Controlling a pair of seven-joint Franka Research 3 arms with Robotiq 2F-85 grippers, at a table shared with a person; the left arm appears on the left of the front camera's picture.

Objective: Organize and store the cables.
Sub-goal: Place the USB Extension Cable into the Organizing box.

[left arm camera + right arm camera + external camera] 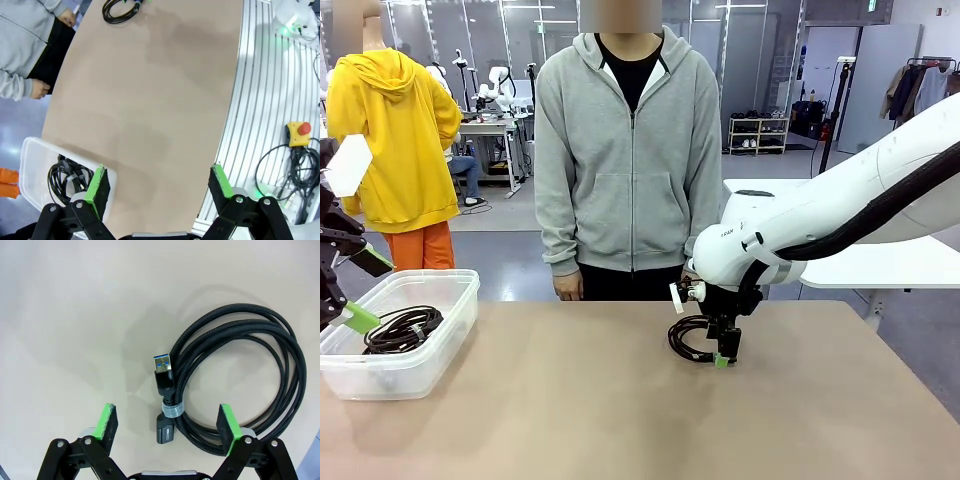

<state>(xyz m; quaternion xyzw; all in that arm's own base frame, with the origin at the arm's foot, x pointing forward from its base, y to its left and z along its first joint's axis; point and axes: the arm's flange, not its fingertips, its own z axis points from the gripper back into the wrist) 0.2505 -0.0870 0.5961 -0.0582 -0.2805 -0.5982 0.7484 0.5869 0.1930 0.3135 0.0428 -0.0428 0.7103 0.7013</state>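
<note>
A coiled black cable [235, 375] with a grey tie and a USB plug lies flat on the tan table [620, 400], also seen as the cable [688, 338] near the table's far middle. My right gripper [169, 422] hangs open just above it, its green pads [228, 429] either side of the tied section and plugs. Another coiled cable [402, 328] rests inside the clear plastic bin [445, 335] at the left. My left gripper [348, 290] is open, raised above that bin [30, 170], nothing between its fingers [98, 185].
A person in a grey hoodie [628, 150] stands at the far edge, hands [568, 288] down close to the table. Past the near edge lie a slatted metal surface [270, 100], a red emergency button [300, 132] and loose wires.
</note>
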